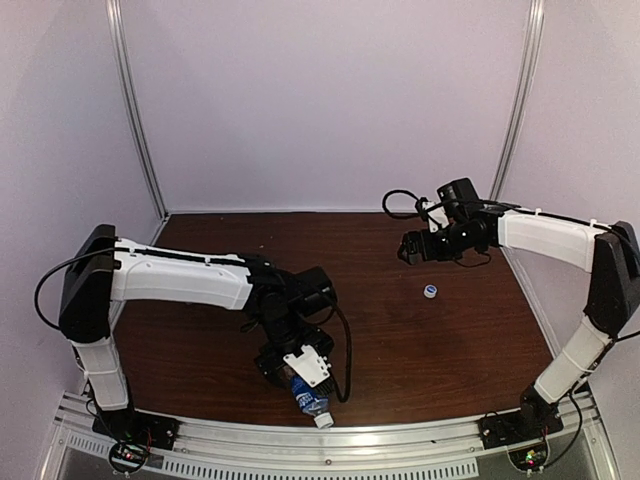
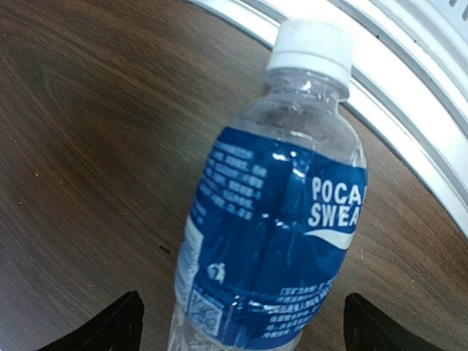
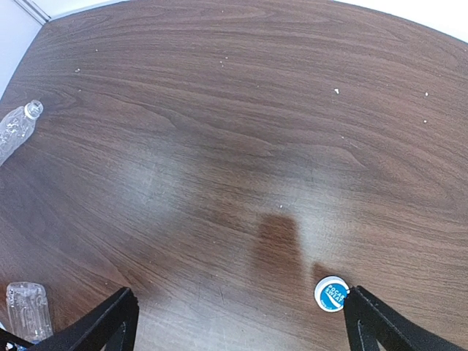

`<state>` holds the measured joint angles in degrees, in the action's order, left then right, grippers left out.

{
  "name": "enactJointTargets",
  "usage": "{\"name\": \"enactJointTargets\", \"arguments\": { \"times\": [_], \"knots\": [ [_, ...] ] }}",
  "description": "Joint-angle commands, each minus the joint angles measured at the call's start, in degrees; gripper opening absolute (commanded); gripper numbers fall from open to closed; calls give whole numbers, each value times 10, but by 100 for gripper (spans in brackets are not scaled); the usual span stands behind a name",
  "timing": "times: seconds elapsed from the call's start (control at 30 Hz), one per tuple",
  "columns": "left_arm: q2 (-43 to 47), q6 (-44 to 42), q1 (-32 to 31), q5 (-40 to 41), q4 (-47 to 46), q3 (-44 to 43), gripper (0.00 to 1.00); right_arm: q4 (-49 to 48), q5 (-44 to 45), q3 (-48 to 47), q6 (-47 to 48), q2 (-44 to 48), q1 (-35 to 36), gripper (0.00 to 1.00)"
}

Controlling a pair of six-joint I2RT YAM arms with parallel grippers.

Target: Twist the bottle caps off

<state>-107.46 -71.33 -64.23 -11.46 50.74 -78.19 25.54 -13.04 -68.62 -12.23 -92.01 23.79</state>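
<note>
Labelled bottle (image 2: 278, 241): lies on the table (image 2: 73, 146) at its near edge, neck toward the metal rail (image 1: 330, 442). It is clear crinkled plastic with a blue wrap, and the white lettering is cut off at the right. Its base runs out of the left wrist view, and from above the arm covers most of it.
Screwed-on cap (image 2: 311, 45): plain white, seated on that bottle's neck.
Left tool (image 2: 243, 300): wide, with dark fingers (image 2: 102, 329) on either side of the bottle's lower body (whether they touch it cannot be told).
Loose cap (image 3: 331, 294): flat on the table, off any bottle, with a white rim and a blue printed top. It sits just beside one right finger (image 3: 395, 329) in the wrist view.
Right tool (image 3: 240, 292): wide, nothing between the fingers, above the far right of the table.
Unlabelled bottle (image 3: 14, 131): clear, lying at the left edge of the right wrist view, mostly cut off. Cap or bare mouth cannot be told.
Crinkled clear piece (image 3: 28, 311): in the bottom-left corner, cropped and unidentifiable.
Surface: dark brown wood grain, pale specks, soft glare.
Room: pale lilac walls (image 1: 320, 100) and aluminium posts (image 1: 135, 110).
</note>
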Motion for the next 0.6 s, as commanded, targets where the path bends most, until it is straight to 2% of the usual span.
{"name": "enactJointTargets", "arguments": {
  "times": [0.0, 0.3, 0.43, 0.47, 0.57],
  "knots": [
    [-21, -40, 2, 35, -40, 40, 97, -16, -12, 12, -10, -10, 4, 100],
    [-31, -6, 3, 34, -57, 28, 77, -13, -16, 13, -11, 0, 5, 100],
    [-27, 28, 4, 28, -38, 13, 54, -19, -21, 13, -18, 8, 6, 100],
    [-26, 37, 6, 24, -34, 10, 51, -20, -23, 13, -20, 10, 6, 100],
    [-17, 74, 19, 6, -31, -5, 50, -26, -31, 14, -31, 22, 6, 100]
  ]
}}
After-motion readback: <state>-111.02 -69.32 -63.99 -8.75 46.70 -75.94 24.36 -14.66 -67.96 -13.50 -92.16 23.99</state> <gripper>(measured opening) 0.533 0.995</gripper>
